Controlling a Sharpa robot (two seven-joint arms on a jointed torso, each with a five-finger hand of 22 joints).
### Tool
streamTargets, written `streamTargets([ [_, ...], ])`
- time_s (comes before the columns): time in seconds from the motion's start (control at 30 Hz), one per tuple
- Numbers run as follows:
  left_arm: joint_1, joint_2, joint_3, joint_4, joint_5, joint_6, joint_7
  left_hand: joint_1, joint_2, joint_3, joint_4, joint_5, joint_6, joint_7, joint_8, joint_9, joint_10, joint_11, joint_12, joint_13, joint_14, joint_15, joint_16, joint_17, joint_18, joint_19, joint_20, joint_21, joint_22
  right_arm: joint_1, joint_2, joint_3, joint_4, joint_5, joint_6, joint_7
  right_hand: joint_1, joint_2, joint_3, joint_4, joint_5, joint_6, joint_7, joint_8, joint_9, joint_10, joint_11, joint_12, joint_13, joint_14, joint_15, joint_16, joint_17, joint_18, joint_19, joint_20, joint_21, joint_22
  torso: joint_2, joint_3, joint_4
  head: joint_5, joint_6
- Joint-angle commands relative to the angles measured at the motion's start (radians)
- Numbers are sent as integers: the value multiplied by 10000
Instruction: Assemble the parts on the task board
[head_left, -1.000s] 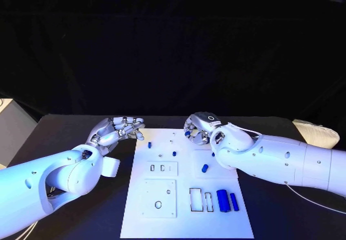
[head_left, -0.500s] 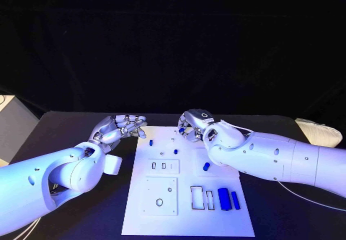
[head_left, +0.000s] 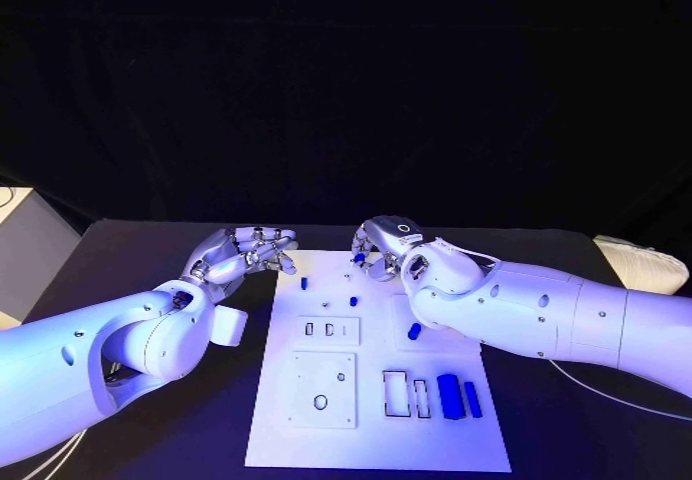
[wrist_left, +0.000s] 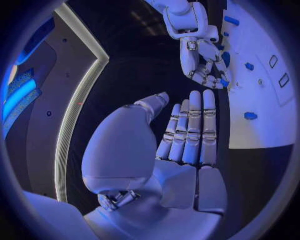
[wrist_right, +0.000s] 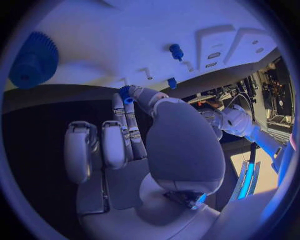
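The white task board (head_left: 372, 420) lies in the middle of the black table. My right hand (head_left: 384, 250) hovers over the board's far edge and pinches a small blue part (wrist_right: 126, 94) between thumb and a finger. My left hand (head_left: 242, 252) is beside the board's far left corner, its fingers (wrist_left: 190, 127) straight and side by side, holding nothing. A blue peg (head_left: 303, 284), a smaller blue piece (head_left: 351, 299) and another blue part (head_left: 413, 331) are on the board. Two blue bars (head_left: 457, 397) lie near its right side. A blue gear (wrist_right: 33, 60) sits on the board in the right wrist view.
The board carries raised white plates with slots and holes (head_left: 323, 388) and a rectangular frame cut-out (head_left: 394, 392). Black table (head_left: 173, 430) runs along both long sides of the board. A white object (head_left: 637, 262) lies at the table's right edge.
My right hand has moved a little to the left along the board's far edge, still pinching the blue part. The left hand has hardly moved.
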Motion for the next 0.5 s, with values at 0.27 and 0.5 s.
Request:
streamTargets([
  [0.27,37,15,11,41,-28,191,-2,11,47,73,-2,-36,-74,-16,-57,15,-62,-17,-2,7,-59,5,-52,14,73,-86,20,69,23,-62,245,1,-273,-81,162,-21,101,145,25,-49,24,-78,-15,37,15,374,-380,12,338,303,-32,3,-35,-194,289,-84,23,714,5,1,-6,68,-71],
  [0.5,59,8,11,50,-29,194,-11,11,47,73,-2,-36,-74,-16,-57,15,-62,-17,-2,7,-59,5,-52,14,73,-86,20,69,23,-92,341,0,-394,-87,198,-39,95,146,33,-50,35,-89,-12,33,21,366,-377,5,341,301,-29,1,-44,-192,286,-82,20,710,10,-11,1,54,-42],
])
